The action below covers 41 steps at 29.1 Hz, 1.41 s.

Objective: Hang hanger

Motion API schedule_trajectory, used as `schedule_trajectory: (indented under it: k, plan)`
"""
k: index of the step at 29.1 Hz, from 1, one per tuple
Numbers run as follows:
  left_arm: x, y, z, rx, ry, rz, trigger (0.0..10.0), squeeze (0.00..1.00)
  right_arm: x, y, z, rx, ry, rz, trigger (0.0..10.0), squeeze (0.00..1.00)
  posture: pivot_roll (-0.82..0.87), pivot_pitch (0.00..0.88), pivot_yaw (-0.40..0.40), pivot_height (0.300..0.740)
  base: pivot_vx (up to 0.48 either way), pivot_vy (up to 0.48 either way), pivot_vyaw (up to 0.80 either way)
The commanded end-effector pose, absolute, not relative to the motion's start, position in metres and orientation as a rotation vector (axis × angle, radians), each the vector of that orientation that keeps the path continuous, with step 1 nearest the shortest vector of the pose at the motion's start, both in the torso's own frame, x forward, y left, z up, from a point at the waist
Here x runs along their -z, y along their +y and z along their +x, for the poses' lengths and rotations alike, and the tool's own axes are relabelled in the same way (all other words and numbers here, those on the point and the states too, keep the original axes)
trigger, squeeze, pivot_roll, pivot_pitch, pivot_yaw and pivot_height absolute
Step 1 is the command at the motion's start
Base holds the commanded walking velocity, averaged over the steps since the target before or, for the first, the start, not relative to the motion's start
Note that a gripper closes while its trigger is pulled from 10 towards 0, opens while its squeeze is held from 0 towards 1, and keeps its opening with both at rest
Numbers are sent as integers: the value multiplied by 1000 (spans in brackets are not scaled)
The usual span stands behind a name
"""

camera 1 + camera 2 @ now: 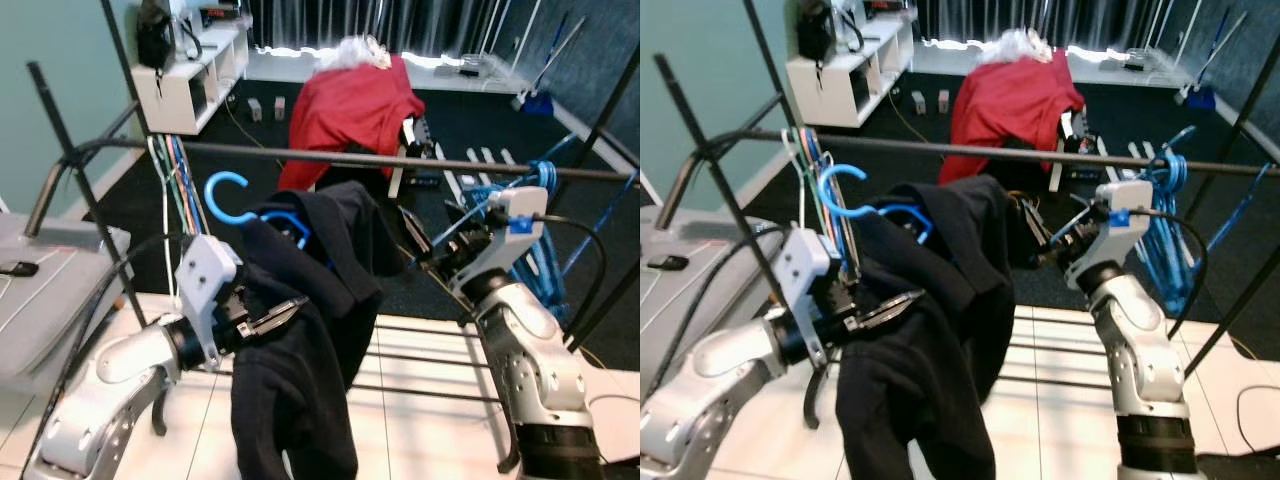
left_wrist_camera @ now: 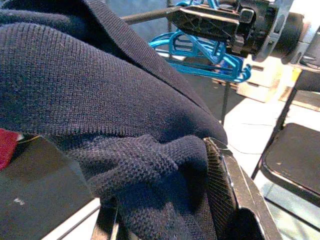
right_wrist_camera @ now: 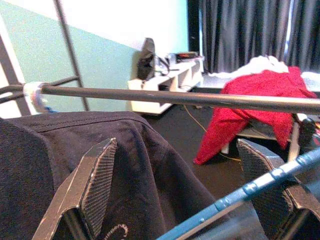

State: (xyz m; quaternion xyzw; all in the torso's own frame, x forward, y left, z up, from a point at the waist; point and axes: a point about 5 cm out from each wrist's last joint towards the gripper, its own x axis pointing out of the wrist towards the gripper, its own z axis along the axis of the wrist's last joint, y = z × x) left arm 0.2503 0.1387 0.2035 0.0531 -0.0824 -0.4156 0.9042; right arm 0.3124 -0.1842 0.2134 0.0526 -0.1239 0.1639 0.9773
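A blue hanger (image 1: pixel 232 200) carries a dark sweater (image 1: pixel 300 330) just below the black rail (image 1: pixel 400 160); its hook has not reached the bar. The left gripper (image 1: pixel 285 312) is clenched on the sweater's folds high on the garment, beneath the hanger. The right gripper (image 1: pixel 425 250) sits at the sweater's other shoulder, fingers spread, a blue hanger arm crossing between them.

Home room: clothes rail (image 1: pixel 400 160), white shelf unit (image 1: pixel 195 75), dark curtains (image 3: pixel 250 35), red-draped chair (image 1: pixel 350 110).
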Motion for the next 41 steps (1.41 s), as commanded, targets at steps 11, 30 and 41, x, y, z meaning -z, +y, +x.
schedule_trajectory:
  k: [11,30,41]
  plan:
    - [-209,136,256,836,-191,154,10000,0,-202,-190,314,-256,-171,65,10000,0,-87,0,-26,740,-282,0,0]
    - [-193,138,277,691,-126,217,10000,0,-163,-249,312,165,93,-104,10000,0,-87,6,-9,740,0,0,0]
    - [-215,149,282,661,-241,201,10000,0,-212,-205,310,-359,-116,80,10000,0,-85,9,-10,740,0,0,0]
